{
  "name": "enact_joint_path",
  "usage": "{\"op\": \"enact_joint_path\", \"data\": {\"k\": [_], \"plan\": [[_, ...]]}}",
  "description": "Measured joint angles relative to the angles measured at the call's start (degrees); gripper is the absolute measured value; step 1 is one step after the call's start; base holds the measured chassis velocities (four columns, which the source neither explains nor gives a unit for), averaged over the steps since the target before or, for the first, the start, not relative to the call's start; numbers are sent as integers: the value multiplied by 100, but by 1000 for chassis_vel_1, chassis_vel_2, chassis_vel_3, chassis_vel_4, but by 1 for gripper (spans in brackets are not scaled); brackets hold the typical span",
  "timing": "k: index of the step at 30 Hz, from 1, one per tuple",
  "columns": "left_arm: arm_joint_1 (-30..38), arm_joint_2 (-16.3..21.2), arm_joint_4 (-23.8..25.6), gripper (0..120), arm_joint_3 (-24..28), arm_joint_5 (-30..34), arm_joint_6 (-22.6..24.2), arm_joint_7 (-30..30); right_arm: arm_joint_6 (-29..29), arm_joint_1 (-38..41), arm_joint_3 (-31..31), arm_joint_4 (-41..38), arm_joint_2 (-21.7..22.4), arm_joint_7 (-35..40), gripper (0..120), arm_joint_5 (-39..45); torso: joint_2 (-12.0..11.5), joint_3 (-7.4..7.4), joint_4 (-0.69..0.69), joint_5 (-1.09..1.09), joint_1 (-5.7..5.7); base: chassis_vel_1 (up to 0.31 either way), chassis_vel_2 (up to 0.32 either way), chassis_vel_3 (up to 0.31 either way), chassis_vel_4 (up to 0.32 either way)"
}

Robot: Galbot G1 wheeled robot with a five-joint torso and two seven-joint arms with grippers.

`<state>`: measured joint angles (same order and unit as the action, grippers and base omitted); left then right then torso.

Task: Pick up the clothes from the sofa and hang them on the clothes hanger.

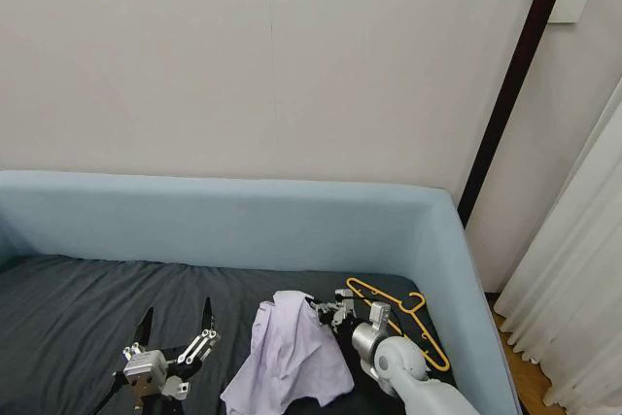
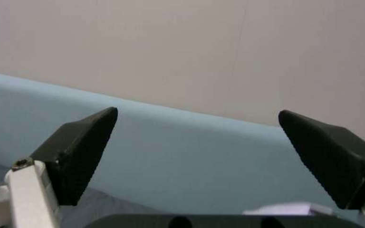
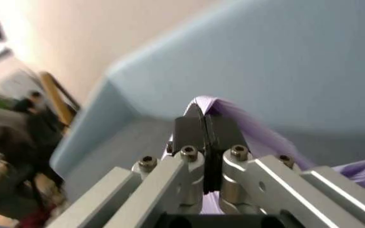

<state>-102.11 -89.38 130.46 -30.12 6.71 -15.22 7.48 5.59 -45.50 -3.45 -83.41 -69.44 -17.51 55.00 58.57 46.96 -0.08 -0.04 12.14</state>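
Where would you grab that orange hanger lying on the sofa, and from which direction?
Probably by the straight bar of the orange hanger, at its end nearer the backrest, coming from above. It lies flat on the dark seat, so only a thin rod offers itself. That end also sits free of the right gripper, which holds the lilac garment.

Blue sofa (image 1: 243,221) (dark seat) under lilac garment (image 1: 292,352), orange hanger (image 1: 381,292)
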Motion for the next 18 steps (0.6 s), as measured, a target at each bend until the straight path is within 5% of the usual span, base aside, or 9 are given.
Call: {"op": "enact_joint_path", "data": {"k": [10, 18], "plan": [[15, 18, 45, 100, 59, 12, -10, -7, -454, 743, -139, -1266, 780, -11, 0, 846, 0, 0, 1, 0, 0, 0, 0, 0, 0], [48, 20, 82, 100, 81, 39, -12, -8, -487, 1489, 47, -1324, 1390, 306, 0, 1242, 0, 0, -1, 1, 0, 0, 0, 0, 0]]}}
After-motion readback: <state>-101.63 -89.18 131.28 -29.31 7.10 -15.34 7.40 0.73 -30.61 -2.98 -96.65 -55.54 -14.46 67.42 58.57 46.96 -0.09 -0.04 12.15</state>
